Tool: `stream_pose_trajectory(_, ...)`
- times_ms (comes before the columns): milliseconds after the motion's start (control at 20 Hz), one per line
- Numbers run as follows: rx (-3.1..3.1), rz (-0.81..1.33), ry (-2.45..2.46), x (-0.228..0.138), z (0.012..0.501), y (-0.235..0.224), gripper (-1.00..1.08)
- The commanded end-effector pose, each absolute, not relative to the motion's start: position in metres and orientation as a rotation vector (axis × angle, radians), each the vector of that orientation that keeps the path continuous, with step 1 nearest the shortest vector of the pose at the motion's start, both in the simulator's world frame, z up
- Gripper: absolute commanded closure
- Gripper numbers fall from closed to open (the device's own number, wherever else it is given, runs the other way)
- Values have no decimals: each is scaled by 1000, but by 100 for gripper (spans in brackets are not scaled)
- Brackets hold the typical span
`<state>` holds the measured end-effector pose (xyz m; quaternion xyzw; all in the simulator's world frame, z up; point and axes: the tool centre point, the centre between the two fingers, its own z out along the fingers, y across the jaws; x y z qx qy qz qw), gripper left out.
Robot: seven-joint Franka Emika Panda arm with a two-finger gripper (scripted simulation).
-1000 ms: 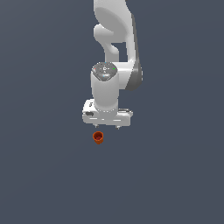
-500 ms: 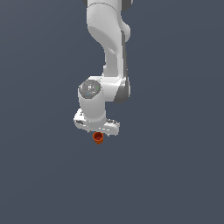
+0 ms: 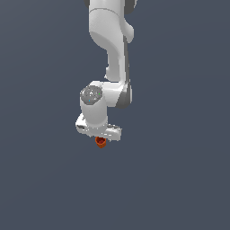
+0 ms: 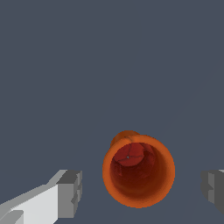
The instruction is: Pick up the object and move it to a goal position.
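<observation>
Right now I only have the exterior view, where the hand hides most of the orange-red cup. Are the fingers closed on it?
Observer: No. In the wrist view the fingers stand apart from the cup, with gaps on both sides.
Operator: Is the cup between them?
Observer: Yes, the hand straddles it, roughly centred.
Operator: Which way does the cup's mouth face?
Observer: Toward the wrist camera; its darker red hollow inside shows fully.

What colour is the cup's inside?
Darker red inside the orange cup; wrist view shows it best.
</observation>
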<state>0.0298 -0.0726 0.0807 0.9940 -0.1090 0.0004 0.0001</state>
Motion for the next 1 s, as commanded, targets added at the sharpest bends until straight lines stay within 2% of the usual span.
stream_pose_trajectory(0, 3122, -1, -344, 29, 70, -73, -92)
stream_pose_trajectory(500, 3122, 0, -346, 30, 38, -73, -92)
stream_pose_trajectory(550, 3122, 0, -346, 30, 38, -73, 108)
stream_pose_trajectory(950, 3122, 0, -346, 30, 38, -73, 108)
